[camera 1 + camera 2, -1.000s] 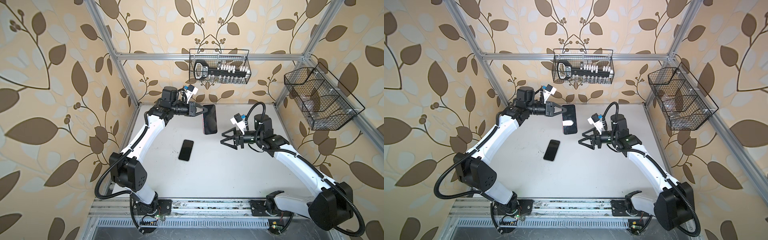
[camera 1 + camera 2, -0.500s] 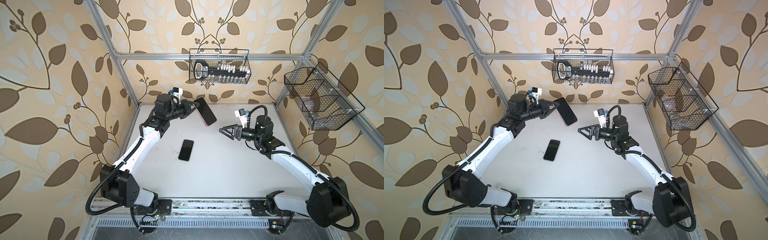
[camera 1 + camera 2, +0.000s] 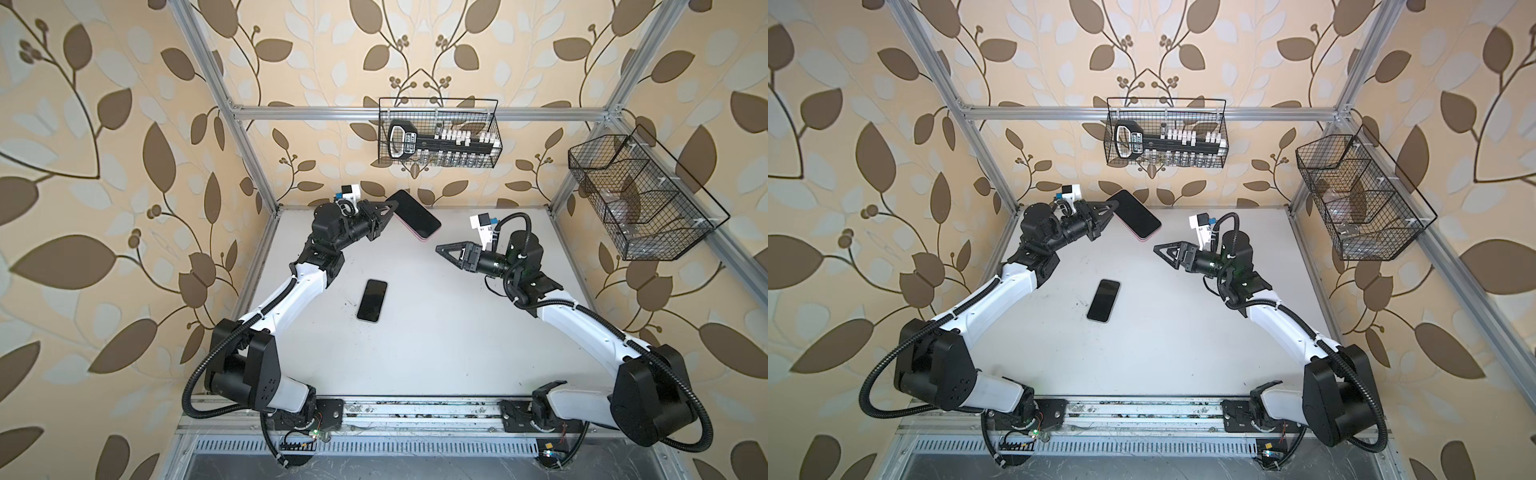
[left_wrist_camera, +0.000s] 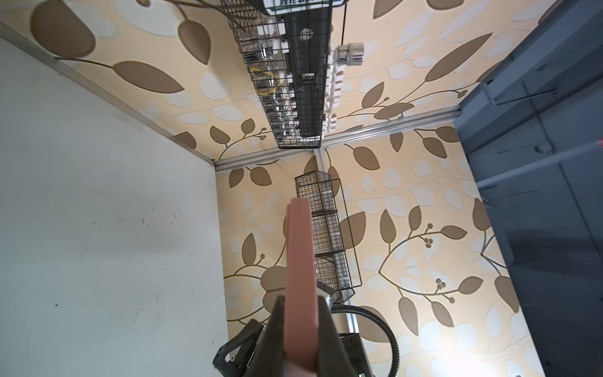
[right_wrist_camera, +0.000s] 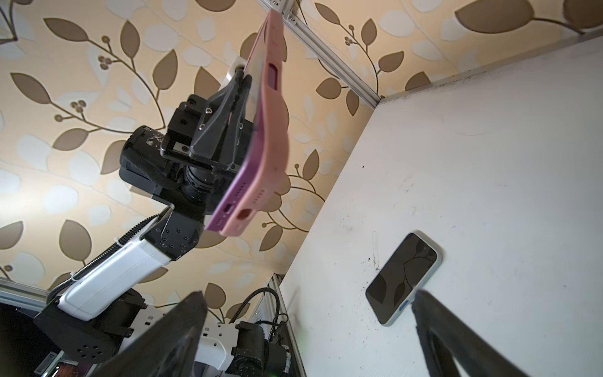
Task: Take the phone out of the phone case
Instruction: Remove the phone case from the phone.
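Observation:
The phone point(image 3: 417, 213) shows its black screen in both top views, raised and tilted above the back of the table. It sits in a pink phone case point(image 5: 274, 130). In the right wrist view the purple phone point(image 5: 225, 212) stands a little apart from the case at its port end. My left gripper point(image 3: 392, 204) point(image 4: 300, 302) is shut on one long edge of the cased phone. To the right, my right gripper point(image 3: 440, 251) point(image 5: 308, 295) is open and empty, pointing toward the case and apart from it.
A second dark phone point(image 3: 372, 300) point(image 5: 403, 277) lies flat on the white table point(image 3: 415, 353), left of centre. A wire basket point(image 3: 438, 137) with tools hangs on the back wall. Another wire basket point(image 3: 636, 199) hangs on the right wall.
The left arm drew back and swung the cased phone from hanging upright to a tilted pose near the back wall. The right gripper opened fully and moved toward the back wall.

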You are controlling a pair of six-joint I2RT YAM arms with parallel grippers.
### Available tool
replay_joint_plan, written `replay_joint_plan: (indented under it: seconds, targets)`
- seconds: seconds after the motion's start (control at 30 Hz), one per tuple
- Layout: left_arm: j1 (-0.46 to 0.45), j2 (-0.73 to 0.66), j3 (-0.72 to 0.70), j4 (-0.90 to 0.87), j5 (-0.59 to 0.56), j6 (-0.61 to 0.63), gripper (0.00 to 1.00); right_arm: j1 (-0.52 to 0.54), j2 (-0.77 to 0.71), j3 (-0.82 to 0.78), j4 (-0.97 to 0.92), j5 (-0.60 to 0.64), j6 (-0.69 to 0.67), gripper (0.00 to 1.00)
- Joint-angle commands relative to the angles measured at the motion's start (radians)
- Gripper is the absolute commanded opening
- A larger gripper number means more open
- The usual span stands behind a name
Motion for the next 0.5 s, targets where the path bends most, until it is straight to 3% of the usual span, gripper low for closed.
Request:
replay_joint_plan:
  seconds: [0.0, 0.47]
  targets:
    - [0.010, -0.020, 0.015, 0.209, 0.038, -0.075, 0.00, 0.003, 0.018, -0.017, 0.086, 0.021, 0.069, 0.99]
    - [0.003, -0.020, -0.002, 0.222, 0.071, -0.060, 0.00, 0.007, 0.038, -0.006, 0.203, 0.023, 0.144, 0.99]
